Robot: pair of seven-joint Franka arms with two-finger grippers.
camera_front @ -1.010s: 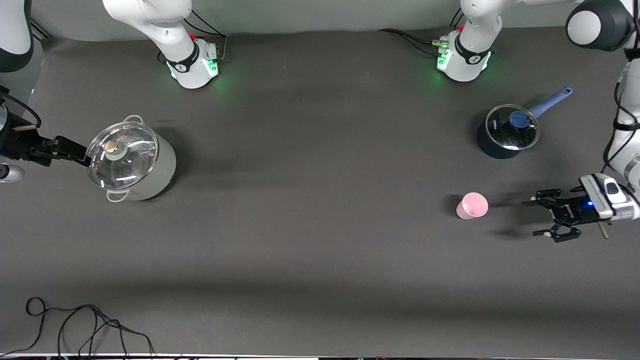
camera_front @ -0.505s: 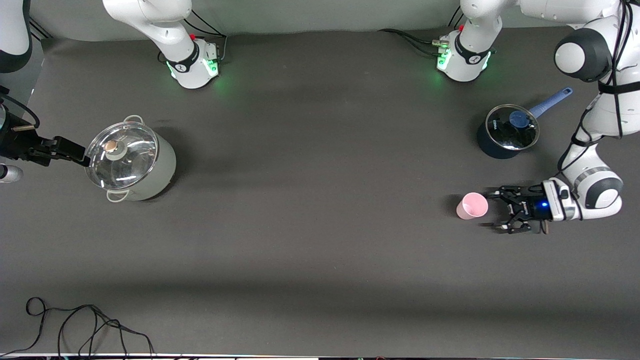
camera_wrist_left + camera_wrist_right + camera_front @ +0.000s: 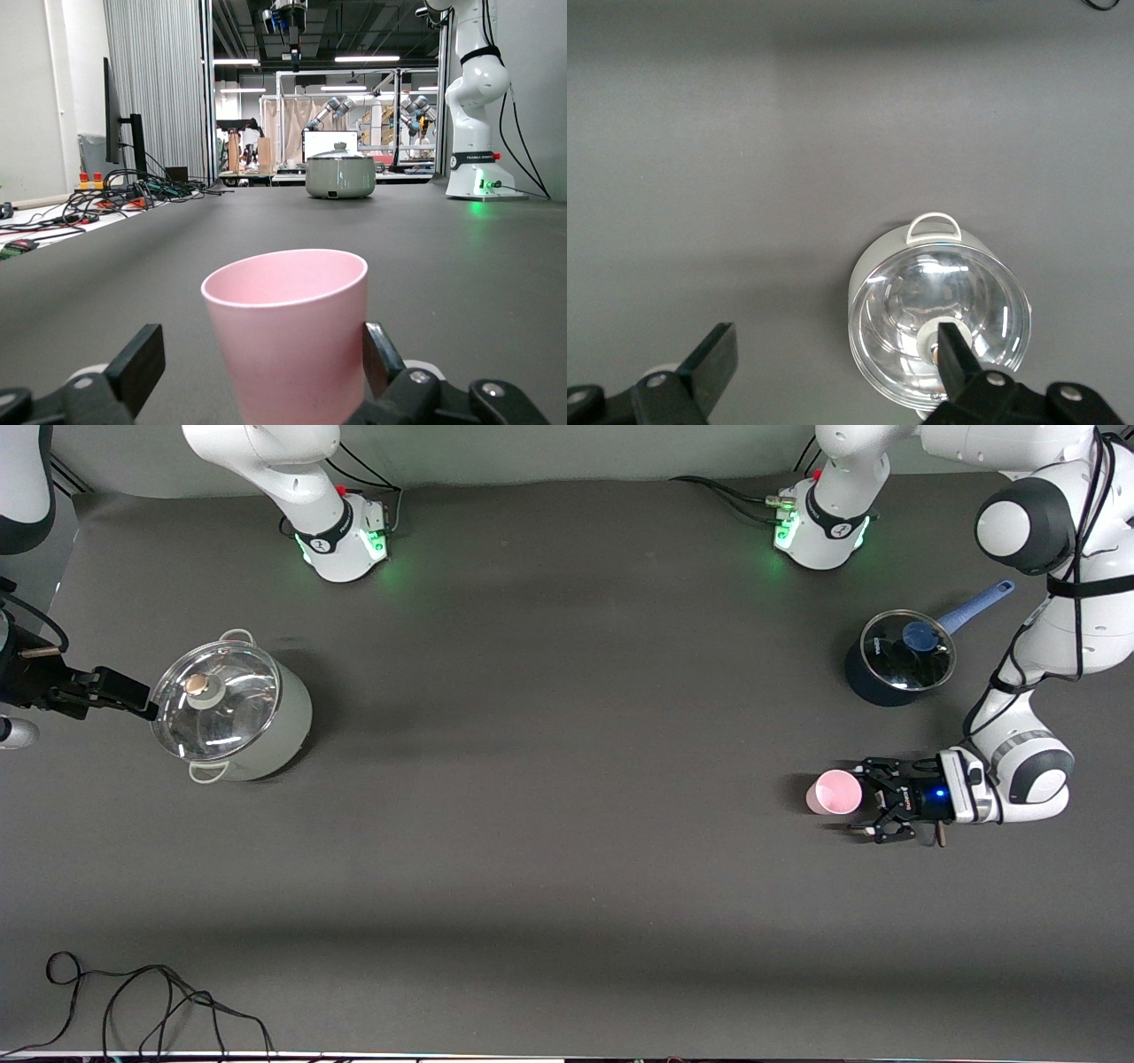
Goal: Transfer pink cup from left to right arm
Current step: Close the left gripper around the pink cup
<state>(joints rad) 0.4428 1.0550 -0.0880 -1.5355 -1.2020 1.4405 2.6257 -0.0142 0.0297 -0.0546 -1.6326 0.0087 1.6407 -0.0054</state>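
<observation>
The pink cup (image 3: 834, 792) stands upright on the dark tabletop (image 3: 567, 850), toward the left arm's end and roughly midway between the edge where the arm bases stand and the edge nearest the front camera. The left gripper (image 3: 861, 797) sits low at the cup, its black linkage fingers (image 3: 137, 365) spread wide with one on either side of the cup's wall (one finger looks very close to the wall, though whether it touches I cannot tell). The jaws are not clamped, and the cup rests on the tabletop by its own weight.

A dark saucepan (image 3: 897, 660) with a glass lid and a blue handle stands closer to the base edge than the cup, near the left arm's end of the tabletop.

At the right arm's end, the right gripper (image 3: 133, 695) waits in the air beside the rim of a pale lidded pot (image 3: 232, 710), its fingers (image 3: 713, 356) spread apart and holding nothing. From its wrist camera the pot's glass lid (image 3: 939, 310) lies straight below.

A loose black cable (image 3: 151, 1001) curls at the tabletop corner nearest the front camera on the right arm's end.
</observation>
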